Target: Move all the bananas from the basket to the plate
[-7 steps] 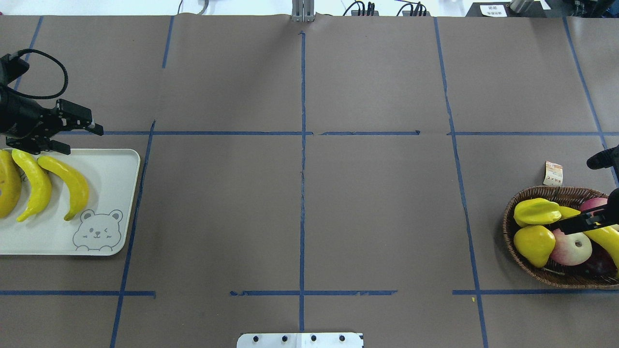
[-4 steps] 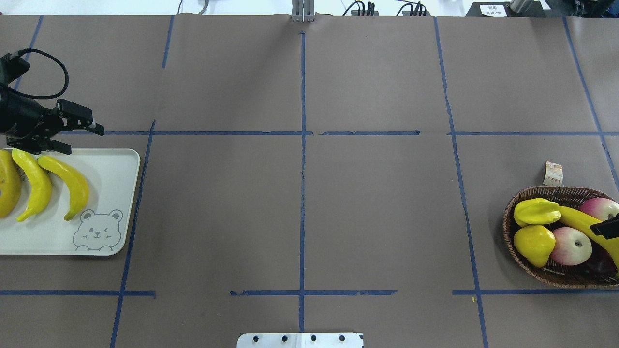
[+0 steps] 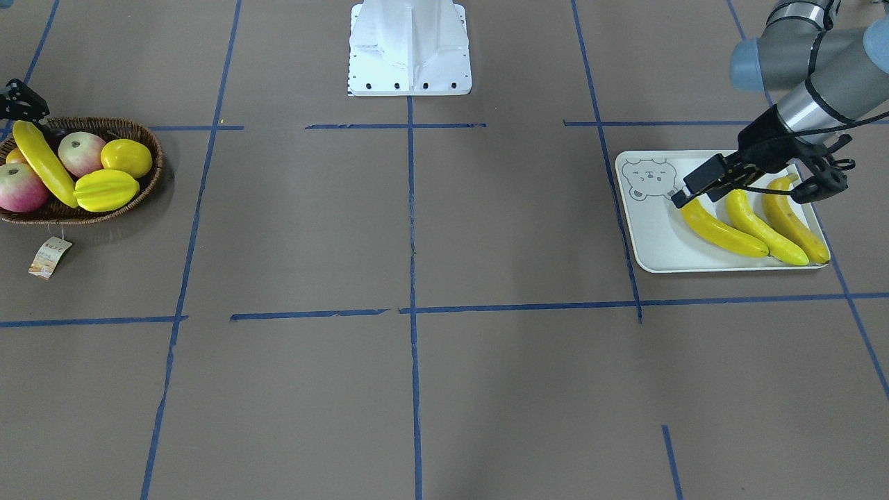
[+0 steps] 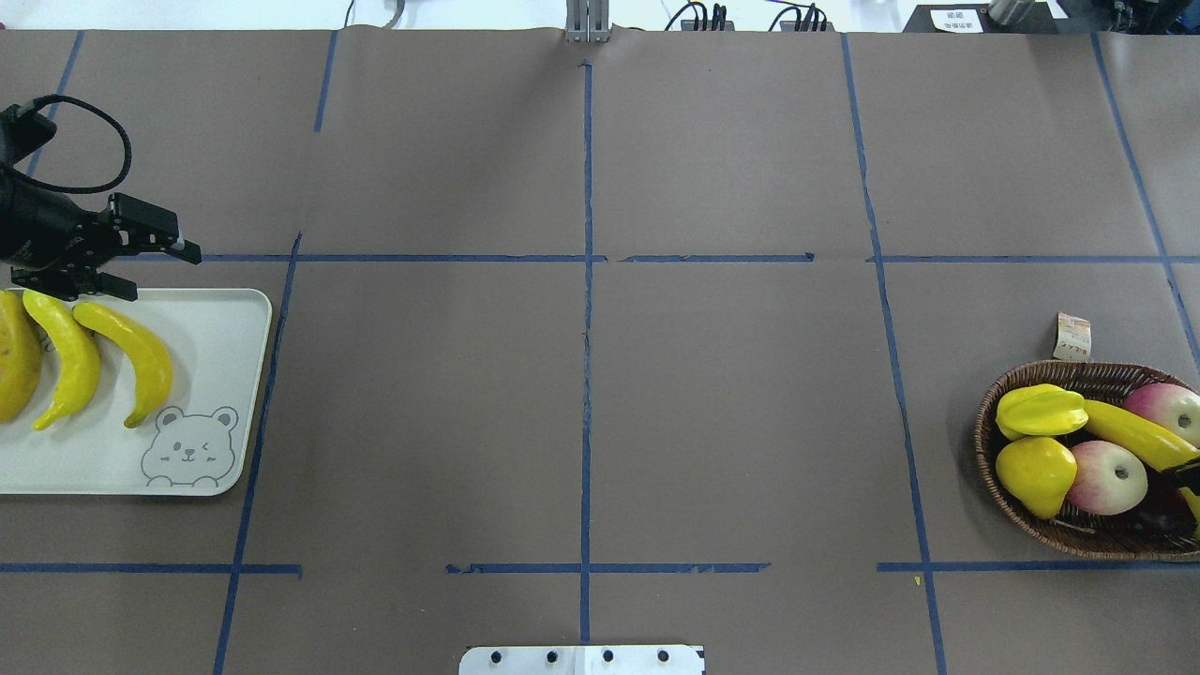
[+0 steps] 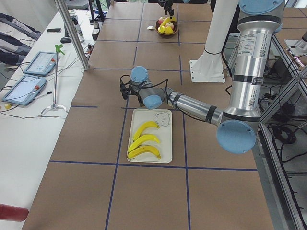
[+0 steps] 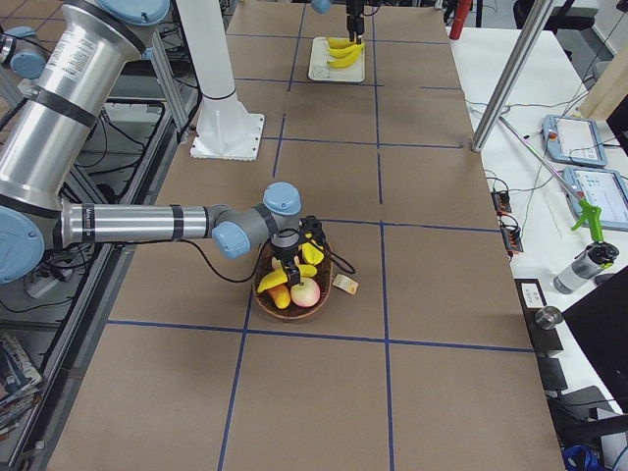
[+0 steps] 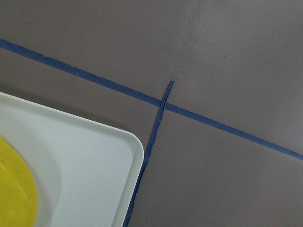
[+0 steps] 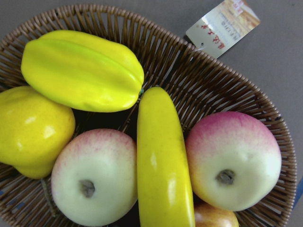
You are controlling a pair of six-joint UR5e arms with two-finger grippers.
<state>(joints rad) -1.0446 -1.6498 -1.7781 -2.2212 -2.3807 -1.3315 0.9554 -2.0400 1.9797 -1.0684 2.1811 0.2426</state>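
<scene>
Three bananas (image 4: 131,361) lie side by side on the plate (image 4: 220,394) at the left edge of the overhead view, next to the bear print. The left end effector (image 4: 157,272) hangs over the plate's upper edge, right by the banana tips, fingers spread with nothing between them.

The fourth banana (image 8: 163,165) sits in the basket (image 4: 986,441) at the far right, wedged between two apples (image 8: 94,179), tip just beside the starfruit (image 8: 80,68) (the lemon (image 8: 28,127) is in there too, lower left in the wrist view). The right end effector (image 3: 24,104) only pokes in at the upper left of the front-facing view, by the basket's rim. It's still spread wide. The paper tag (image 4: 1073,336) lies on the table (image 4: 581,422) just above the basket.
</scene>
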